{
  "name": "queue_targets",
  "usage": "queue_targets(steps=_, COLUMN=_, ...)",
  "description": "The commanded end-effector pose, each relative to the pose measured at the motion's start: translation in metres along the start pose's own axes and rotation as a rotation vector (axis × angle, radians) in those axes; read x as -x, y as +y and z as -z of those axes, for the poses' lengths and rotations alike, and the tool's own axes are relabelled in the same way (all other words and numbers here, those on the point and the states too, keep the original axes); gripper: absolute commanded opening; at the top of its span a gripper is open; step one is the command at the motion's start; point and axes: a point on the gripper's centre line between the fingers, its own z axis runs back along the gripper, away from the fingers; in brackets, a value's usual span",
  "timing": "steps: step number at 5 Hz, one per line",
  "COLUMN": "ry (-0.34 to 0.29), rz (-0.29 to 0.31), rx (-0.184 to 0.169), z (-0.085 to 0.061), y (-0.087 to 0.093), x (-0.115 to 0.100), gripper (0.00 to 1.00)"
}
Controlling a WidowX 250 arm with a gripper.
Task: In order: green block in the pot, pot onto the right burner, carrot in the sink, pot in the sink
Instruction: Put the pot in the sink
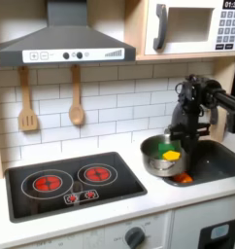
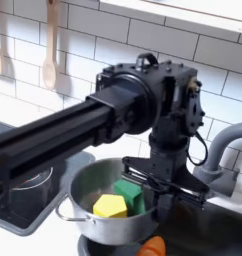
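Observation:
The silver pot (image 1: 164, 159) (image 2: 105, 216) hangs at the sink's left edge, between the cooktop and the basin. Inside it lie the green block (image 1: 164, 149) (image 2: 130, 192) and a yellow toy piece (image 2: 110, 206). My gripper (image 1: 178, 142) (image 2: 159, 188) reaches down from above and is shut on the pot's rim, on the side toward the sink in both exterior views. The carrot (image 1: 184, 178) (image 2: 151, 246) lies in the dark grey sink (image 1: 222, 161), just below the pot. The right burner (image 1: 95, 173) is bare.
The black cooktop (image 1: 119, 187) with a second red burner (image 1: 48, 181) fills the counter's left in the first exterior view. The arched faucet (image 2: 222, 158) stands behind the sink. Wooden utensils (image 1: 77, 107) hang on the tiled wall, and a microwave (image 1: 192, 26) sits above.

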Motion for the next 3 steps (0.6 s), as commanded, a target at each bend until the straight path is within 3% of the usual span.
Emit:
queue_targets(steps=1, ry=0.010, rz=0.039, rx=0.019, z=0.000, y=-0.014, x=0.006, gripper=0.00)
queue_targets(steps=3, ry=0.026, rz=0.109, rx=0.029, z=0.002, y=-0.033, x=0.017, gripper=0.00)
